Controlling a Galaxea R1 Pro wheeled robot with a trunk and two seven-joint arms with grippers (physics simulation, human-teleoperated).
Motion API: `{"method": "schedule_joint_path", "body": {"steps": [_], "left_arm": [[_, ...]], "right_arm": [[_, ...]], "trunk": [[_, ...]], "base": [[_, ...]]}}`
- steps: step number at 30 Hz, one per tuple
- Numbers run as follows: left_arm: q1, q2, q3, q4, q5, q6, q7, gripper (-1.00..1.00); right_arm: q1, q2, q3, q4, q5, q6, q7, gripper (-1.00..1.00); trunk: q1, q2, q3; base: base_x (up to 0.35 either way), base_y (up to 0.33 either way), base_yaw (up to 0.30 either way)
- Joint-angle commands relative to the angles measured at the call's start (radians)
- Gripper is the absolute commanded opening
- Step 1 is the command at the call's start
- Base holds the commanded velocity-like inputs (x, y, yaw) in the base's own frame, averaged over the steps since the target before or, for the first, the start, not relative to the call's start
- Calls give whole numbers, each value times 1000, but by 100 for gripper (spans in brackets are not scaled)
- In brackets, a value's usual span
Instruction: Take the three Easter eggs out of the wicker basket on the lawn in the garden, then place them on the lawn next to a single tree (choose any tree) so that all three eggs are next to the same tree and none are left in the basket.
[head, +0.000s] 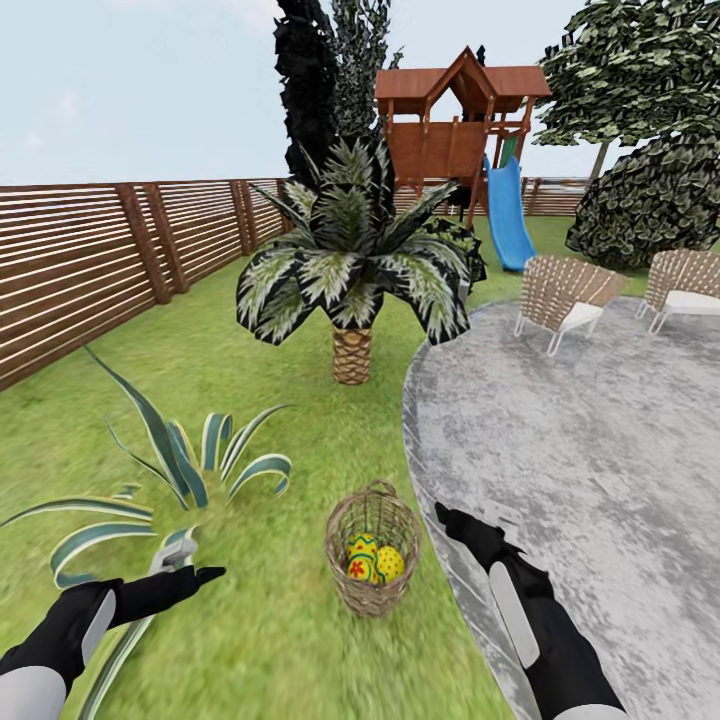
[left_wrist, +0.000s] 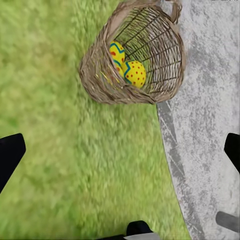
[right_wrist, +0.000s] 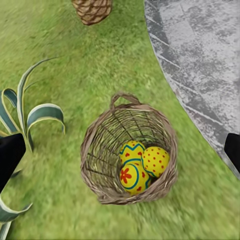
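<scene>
Garden scene, seen from above the robot's arms. The lawn (head: 250, 380), mottled bright green, fills the left and centre of the frame; a grey, streaked paved patio (head: 590, 440) curves in from the right. The wicker basket (head: 372, 590) stands upright on the grass at lower centre, just beside the patio's edge, with the three Easter eggs (head: 372, 562) lying together in its bottom. The left claw (head: 195, 572) hovers low at lower left over a striped, sword-leaved plant (head: 170, 470); the right claw (head: 450, 520) hangs just right of the basket. Both claws are spread wide and hold nothing. At centre rises a small palm (head: 350, 290); a slatted wooden fence (head: 90, 260) runs along the left. At upper right: a playhouse (head: 455, 120) with a blue slide (head: 508, 215), two woven chairs (head: 565, 295), and a tree (head: 640, 70) with a pale trunk.
</scene>
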Motion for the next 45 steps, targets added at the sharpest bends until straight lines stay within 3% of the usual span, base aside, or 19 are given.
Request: {"method": "schedule_joint_path", "body": {"steps": [1, 11, 19, 24, 30, 45], "left_arm": [[-1, 0, 5, -1, -2, 8, -5, 100], [-1, 0, 5, 0, 0, 8, -6, 100], [-1, -1, 5, -1, 0, 11, -6, 100], [-1, -1, 5, -1, 0, 14, -6, 100], [-1, -1, 4, 0, 0, 14, -6, 100], [-1, -2, 4, 0, -1, 15, -6, 100]], "right_arm": [[-1, 1, -1, -1, -10, 5, -4, 100], [-28, 14, -1, 101, 0, 39, -15, 100], [-80, 23, 0, 133, 3, 198, -19, 100], [-143, 36, 0, 235, 5, 247, -43, 100], [-201, 43, 0, 354, 5, 256, -78, 100], [-206, 41, 1, 367, 7, 209, -95, 100]], "trunk": [[1, -2, -2], [1, -2, -2], [1, -2, -2], [1, -2, -2], [1, -2, -2], [1, -2, -2]], "base": [[191, -9, 0], [125, 52, 0], [8, 3, 0], [0, 0, 0], [81, 56, 0], [168, -65, 0]]}}
